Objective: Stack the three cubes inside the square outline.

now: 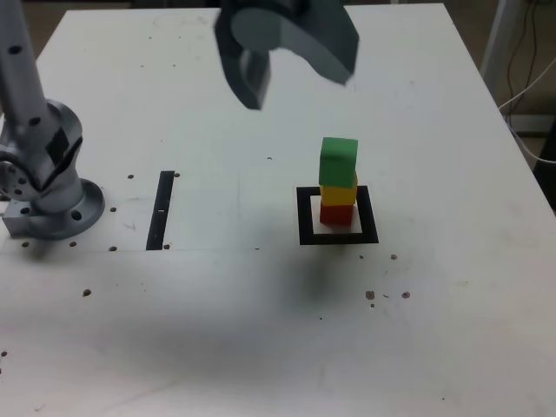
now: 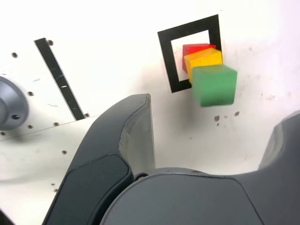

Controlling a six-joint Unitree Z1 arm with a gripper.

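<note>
The three cubes stand in one upright stack inside the square outline: red at the bottom, yellow in the middle, green on top. The wrist view shows the same stack from above, green cube over yellow over red, within the square outline. My gripper hangs high above the table, up and to the exterior view's left of the stack. Its jaws stand wide apart, and in the wrist view the gripper has nothing between its fingers.
A thin black strip lies on the white table to the exterior view's left of the outline. The arm's grey base stands at the far left. Small dark holes dot the tabletop. Cables hang beyond the table's right edge.
</note>
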